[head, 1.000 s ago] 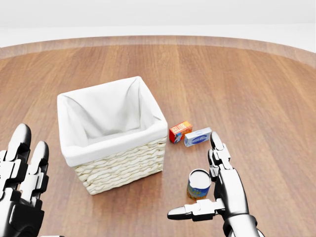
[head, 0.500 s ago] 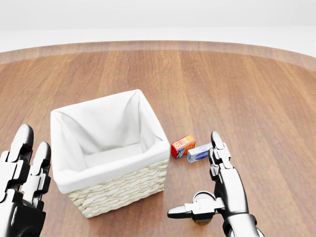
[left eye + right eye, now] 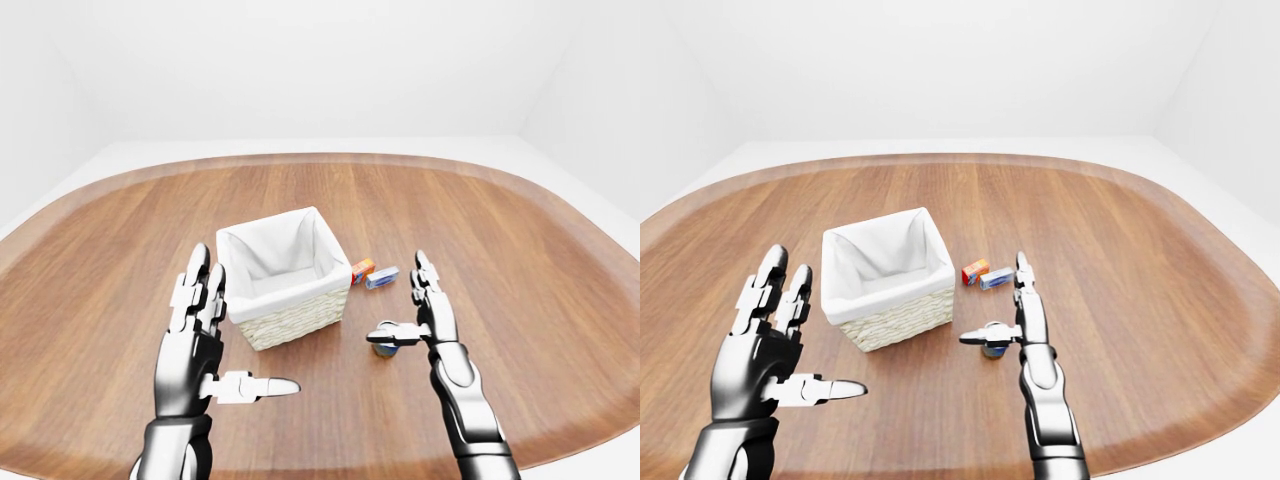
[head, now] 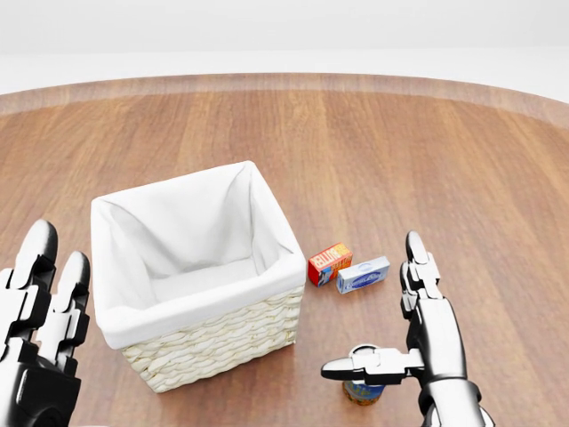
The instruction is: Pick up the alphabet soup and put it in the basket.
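Observation:
The alphabet soup can (image 4: pixel 363 389) stands upright on the wooden table at the lower right of the head view, right of the basket. My right hand (image 4: pixel 373 307) is open, fingers upright to the can's right. Its thumb (image 4: pixel 356 366) crosses over the can's top and hides part of it. The fingers do not close round the can. The white-lined wicker basket (image 4: pixel 213 347) stands at centre left and nothing shows inside it. My left hand (image 3: pixel 818 322) is open and empty, held up left of the basket.
A small red box (image 4: pixel 328 262) and a blue-white box (image 4: pixel 362 274) lie side by side just right of the basket, above the can in the head view. The oval table's edge (image 3: pixel 560 455) curves close below my arms.
The head camera shifted, so everything slid down the picture. My right hand then moved a little to the right, thumb still over the can. The left hand barely moved.

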